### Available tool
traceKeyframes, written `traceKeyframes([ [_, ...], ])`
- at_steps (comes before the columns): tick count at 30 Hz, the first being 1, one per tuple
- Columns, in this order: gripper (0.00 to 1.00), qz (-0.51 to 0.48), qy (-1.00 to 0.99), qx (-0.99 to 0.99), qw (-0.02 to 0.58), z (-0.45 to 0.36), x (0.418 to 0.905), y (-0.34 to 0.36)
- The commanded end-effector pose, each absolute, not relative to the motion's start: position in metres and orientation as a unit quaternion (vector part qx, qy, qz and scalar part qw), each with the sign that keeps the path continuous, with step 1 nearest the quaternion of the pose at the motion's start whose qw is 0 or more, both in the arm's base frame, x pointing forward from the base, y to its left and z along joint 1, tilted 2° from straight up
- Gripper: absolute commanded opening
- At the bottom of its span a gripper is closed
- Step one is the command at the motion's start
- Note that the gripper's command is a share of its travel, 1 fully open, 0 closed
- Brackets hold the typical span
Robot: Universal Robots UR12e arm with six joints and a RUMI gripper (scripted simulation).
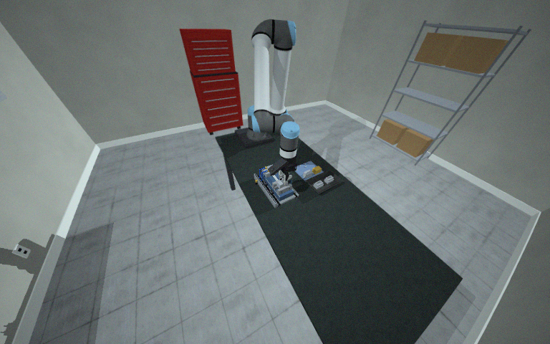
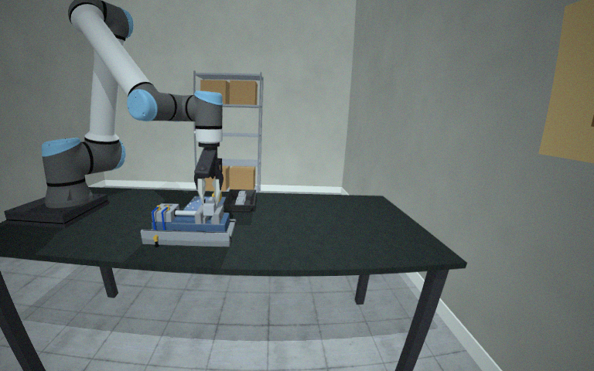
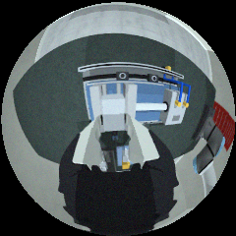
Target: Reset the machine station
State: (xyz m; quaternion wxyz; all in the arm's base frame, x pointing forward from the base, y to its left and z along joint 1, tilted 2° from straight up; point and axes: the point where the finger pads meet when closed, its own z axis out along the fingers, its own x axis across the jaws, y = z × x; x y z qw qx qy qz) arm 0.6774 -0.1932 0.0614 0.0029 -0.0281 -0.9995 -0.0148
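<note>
My gripper hangs straight down over the blue vise and is shut on a plain gray aluminum blank. The blank sits low between the vise jaws; I cannot tell whether it rests on the two bars. In the wrist view the blank shows as a pale block just past my fingertips, inside the vise. The infeed plate holds a yellow brass blank and a gray blank. The black outfeed tray holds two finished parts.
The vise stands on a gray base on the dark table, with blue hoses at its end nearest the arm's base. The tray and infeed plate lie just behind the vise. A red tool cabinet and a shelf rack stand off the table.
</note>
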Motion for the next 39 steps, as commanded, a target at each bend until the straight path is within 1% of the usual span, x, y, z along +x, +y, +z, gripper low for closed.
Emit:
traceKeyframes([
  [1,0.0,-0.014,-0.999,-0.028,0.002,0.0623,0.6781,-0.1936],
  [39,0.0,-0.014,-0.999,-0.028,0.002,0.0609,0.6781,-0.1935],
])
